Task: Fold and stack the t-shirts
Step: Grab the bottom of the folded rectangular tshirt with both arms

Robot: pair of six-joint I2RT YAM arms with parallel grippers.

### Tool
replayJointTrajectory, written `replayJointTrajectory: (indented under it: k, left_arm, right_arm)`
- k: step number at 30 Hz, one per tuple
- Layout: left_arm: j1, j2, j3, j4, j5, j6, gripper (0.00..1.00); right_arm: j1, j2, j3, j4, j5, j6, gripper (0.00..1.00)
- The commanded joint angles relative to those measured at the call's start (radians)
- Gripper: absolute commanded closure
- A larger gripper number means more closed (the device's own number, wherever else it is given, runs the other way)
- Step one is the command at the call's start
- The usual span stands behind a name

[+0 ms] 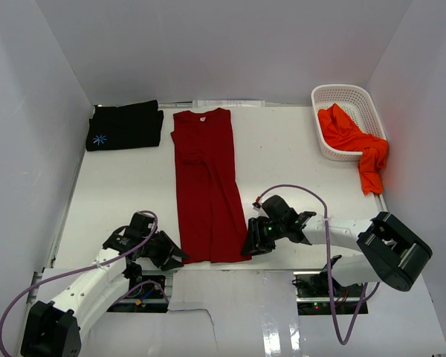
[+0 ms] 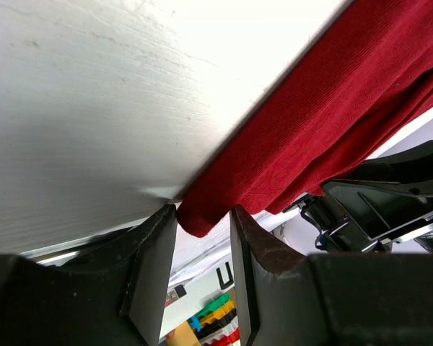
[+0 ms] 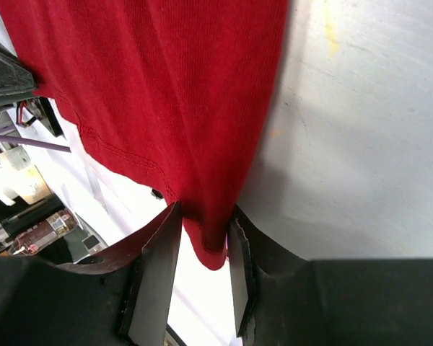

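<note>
A plain dark red t-shirt (image 1: 204,186) lies flat and lengthwise on the white table (image 1: 282,163), folded into a long strip, its hem at the near edge. My left gripper (image 1: 178,259) is at the hem's left corner. In the left wrist view the jaws (image 2: 202,220) stand open around that red corner (image 2: 332,108), which hangs rounded between the fingertips. My right gripper (image 1: 250,248) is at the right corner, and its jaws (image 3: 204,223) are open around the red cloth (image 3: 166,86). A folded black t-shirt (image 1: 126,126) with a small blue print lies at the back left. An orange-red t-shirt (image 1: 349,137) spills out of the basket.
A white slotted basket (image 1: 342,91) stands at the back right against the wall. White walls close in the table on three sides. Just in front of the hem the table drops off toward the arm bases (image 1: 316,286).
</note>
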Motion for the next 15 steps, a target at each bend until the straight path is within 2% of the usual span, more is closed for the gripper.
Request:
replayJointTrajectory:
  k: [1,10,15]
  left_arm:
    - [-0.004,0.018,-0.048,-0.056,-0.138,0.01,0.53]
    - [-0.004,0.016,-0.033,-0.073,-0.191,-0.005,0.55]
    - [-0.004,0.018,-0.022,-0.072,-0.223,-0.019,0.64]
  right_arm:
    - [0.006,0.014,-0.053,-0.124,0.102,-0.031,0.62]
    - [0.006,-0.012,-0.059,-0.139,0.111,-0.029,0.62]
    - [0.006,-0.015,-0.062,-0.136,0.11,-0.025,0.63]
